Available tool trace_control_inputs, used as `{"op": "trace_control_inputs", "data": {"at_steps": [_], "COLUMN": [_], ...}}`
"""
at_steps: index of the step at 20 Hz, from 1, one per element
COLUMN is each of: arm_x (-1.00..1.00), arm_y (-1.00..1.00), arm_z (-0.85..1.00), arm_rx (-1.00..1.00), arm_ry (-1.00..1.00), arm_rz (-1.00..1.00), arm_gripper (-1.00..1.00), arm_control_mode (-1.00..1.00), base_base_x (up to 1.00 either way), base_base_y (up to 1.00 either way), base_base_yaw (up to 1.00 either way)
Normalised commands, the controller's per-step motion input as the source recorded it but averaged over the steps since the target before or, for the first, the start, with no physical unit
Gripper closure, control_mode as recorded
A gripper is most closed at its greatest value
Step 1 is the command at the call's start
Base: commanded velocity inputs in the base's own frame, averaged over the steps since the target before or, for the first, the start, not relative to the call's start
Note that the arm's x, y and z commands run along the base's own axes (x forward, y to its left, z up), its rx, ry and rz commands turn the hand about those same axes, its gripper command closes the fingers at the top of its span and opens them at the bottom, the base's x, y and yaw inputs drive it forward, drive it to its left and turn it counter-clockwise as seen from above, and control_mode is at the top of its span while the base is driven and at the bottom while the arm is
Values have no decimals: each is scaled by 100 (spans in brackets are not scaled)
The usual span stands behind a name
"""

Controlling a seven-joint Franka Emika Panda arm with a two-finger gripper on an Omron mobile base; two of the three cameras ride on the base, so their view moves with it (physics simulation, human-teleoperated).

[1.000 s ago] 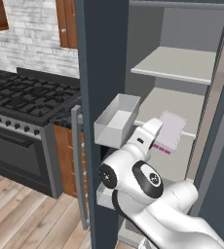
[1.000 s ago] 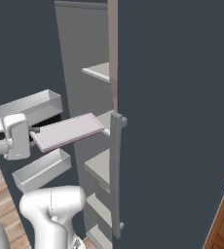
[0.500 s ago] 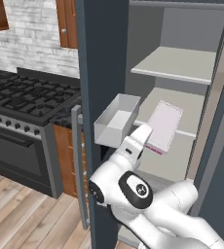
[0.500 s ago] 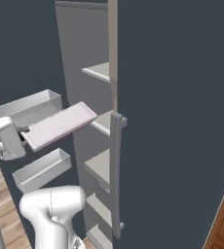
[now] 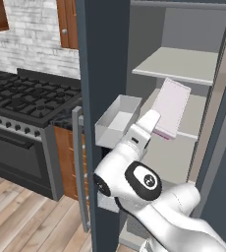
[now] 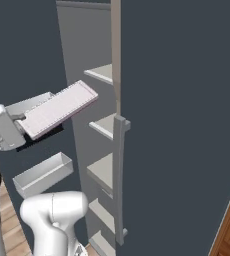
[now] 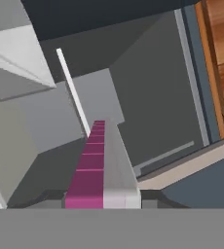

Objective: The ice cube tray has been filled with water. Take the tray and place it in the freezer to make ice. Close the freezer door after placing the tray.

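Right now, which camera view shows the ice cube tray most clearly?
The right base view shows it best: the ice cube tray shows its whole long top face, tilted upward toward the freezer shelves. The left base view shows the tray foreshortened above the arm. The hand view shows it edge-on, a pink and grey strip.

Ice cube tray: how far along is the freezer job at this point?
Done: the pincer is shut on the ice cube tray, lifted and tilted up before the freezer shelves. In hand: carrying it inside. Left: setting it on a shelf, closing the open freezer door.
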Motion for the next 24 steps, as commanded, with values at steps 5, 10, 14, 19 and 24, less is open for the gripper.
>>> {"op": "trace_control_inputs", "data": {"at_steps": [5, 10, 14, 19, 24], "arm_x": [-2, 0, 0, 4, 16], "arm_y": [0, 0, 0, -1, -6], "arm_z": [72, 47, 32, 22, 4], "arm_rx": [0, 0, 3, 7, 1], "arm_ry": [2, 12, 16, 13, 4], "arm_rz": [0, 0, 0, -1, 0], "arm_gripper": [100, 100, 100, 100, 100], "arm_control_mode": [-100, -100, -100, -100, -100], "base_base_x": [0, 0, 0, 0, 0], "base_base_y": [0, 0, 0, 0, 0], "base_base_yaw": [0, 0, 0, 0, 0]}}
